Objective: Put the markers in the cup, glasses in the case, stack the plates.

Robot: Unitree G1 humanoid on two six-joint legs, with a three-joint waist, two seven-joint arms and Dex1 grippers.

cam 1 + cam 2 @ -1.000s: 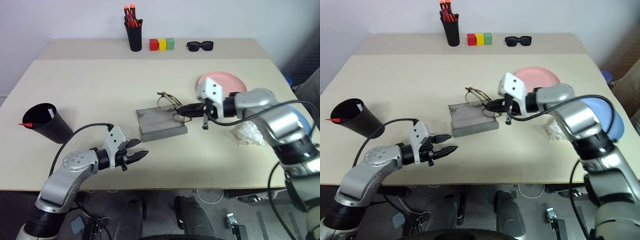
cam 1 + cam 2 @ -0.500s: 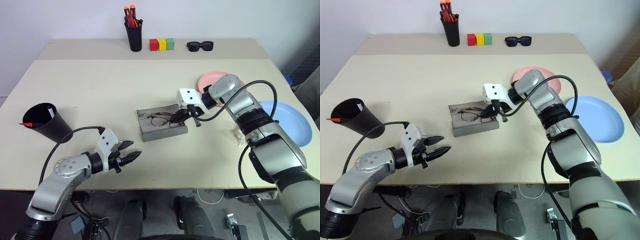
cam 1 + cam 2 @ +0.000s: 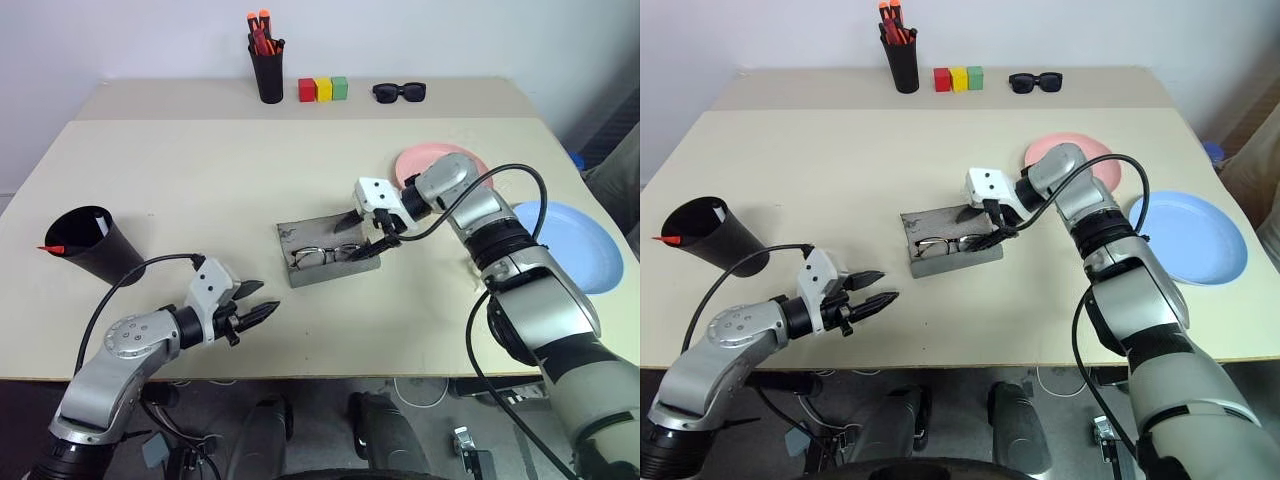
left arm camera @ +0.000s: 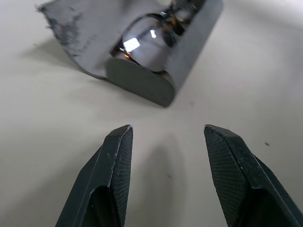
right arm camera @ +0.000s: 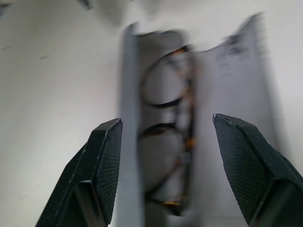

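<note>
A: Start big. What lies on the table [image 3: 200, 180]?

B: The light blue plate [image 3: 570, 245] sits near the right edge, and the pink plate [image 3: 425, 160] lies apart from it, farther back, partly behind the right arm. They are not stacked.

A: And the case?

B: The grey case [image 3: 325, 250] lies open mid-table, with the glasses [image 3: 325, 256] inside its trough.

A: The cup?

B: The black cup [image 3: 90, 245] leans at the far left, with a white marker [image 3: 100, 222] inside and a red-orange marker [image 3: 50, 248] poking over its rim. Whether the cup rests on its base or its side I cannot tell from here.

A: Grippers?

B: The right gripper [image 3: 365, 235] hangs at the right end of the case, fingers spread well apart astride the glasses, gripping nothing. The left gripper [image 3: 255, 305] hovers over bare table near the front edge, pointing toward the case, fingers parted and empty.

A: Anything at the back?

B: A pen holder [image 3: 267, 70] with orange-capped pens, three coloured blocks [image 3: 323, 89] and black sunglasses [image 3: 400, 92].
</note>
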